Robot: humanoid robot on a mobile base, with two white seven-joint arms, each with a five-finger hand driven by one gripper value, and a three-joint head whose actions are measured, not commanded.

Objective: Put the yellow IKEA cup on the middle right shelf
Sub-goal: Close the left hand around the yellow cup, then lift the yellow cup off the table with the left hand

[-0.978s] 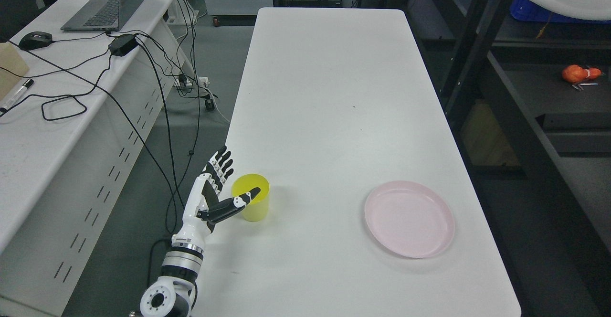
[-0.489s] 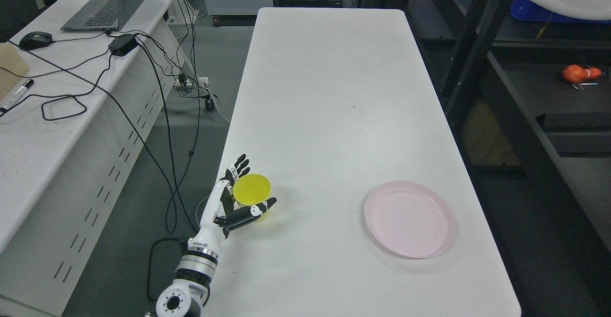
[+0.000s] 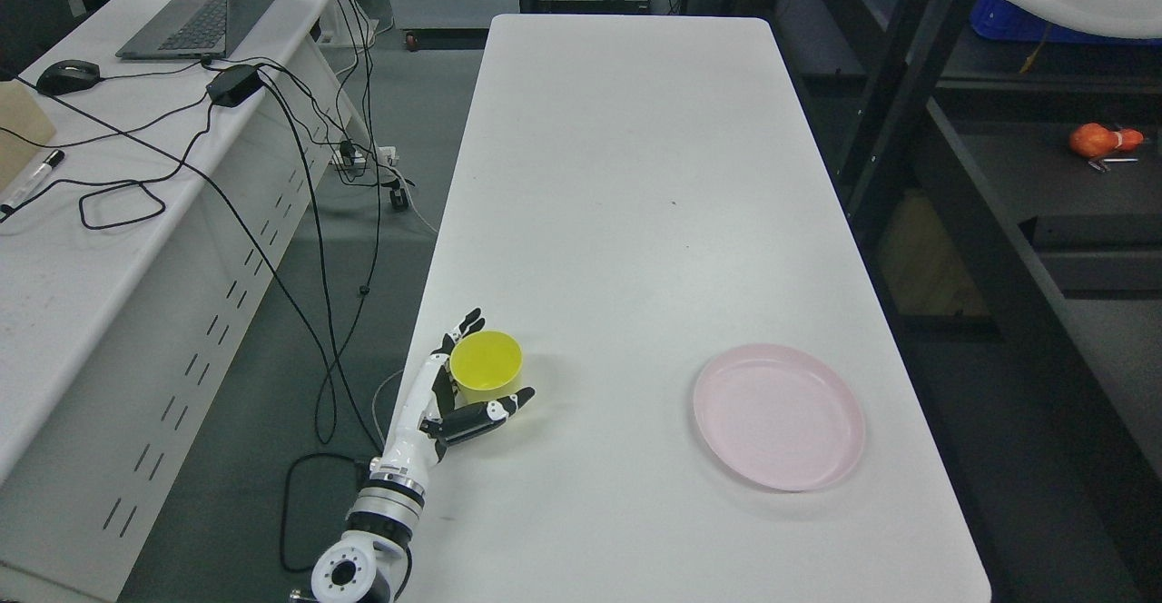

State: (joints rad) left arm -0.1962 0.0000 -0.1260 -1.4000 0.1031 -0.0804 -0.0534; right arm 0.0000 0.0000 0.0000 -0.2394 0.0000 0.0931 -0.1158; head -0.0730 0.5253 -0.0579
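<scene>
The yellow cup point(image 3: 486, 364) stands near the left edge of the white table point(image 3: 635, 176), mouth up. My left hand point(image 3: 501, 356) comes in from the bottom left and brackets the cup. Its fingers point(image 3: 468, 321) reach along the cup's far left side and the thumb lies in front of the cup. The fingers are still extended rather than curled tight, so the hand reads as open around the cup. The dark shelf unit point(image 3: 1026, 167) stands to the right of the table. My right hand is out of view.
A pink plate point(image 3: 779, 417) lies on the table's near right. An orange object point(image 3: 1103, 140) sits on the right-hand shelf. Left of the table, across a gap with hanging cables point(image 3: 313, 222), is a desk with a laptop point(image 3: 204, 13) and a mouse point(image 3: 65, 74).
My left hand has moved right and forward from beside the cup to around it, thumb now in front. The cup has shifted slightly right, showing more of its mouth.
</scene>
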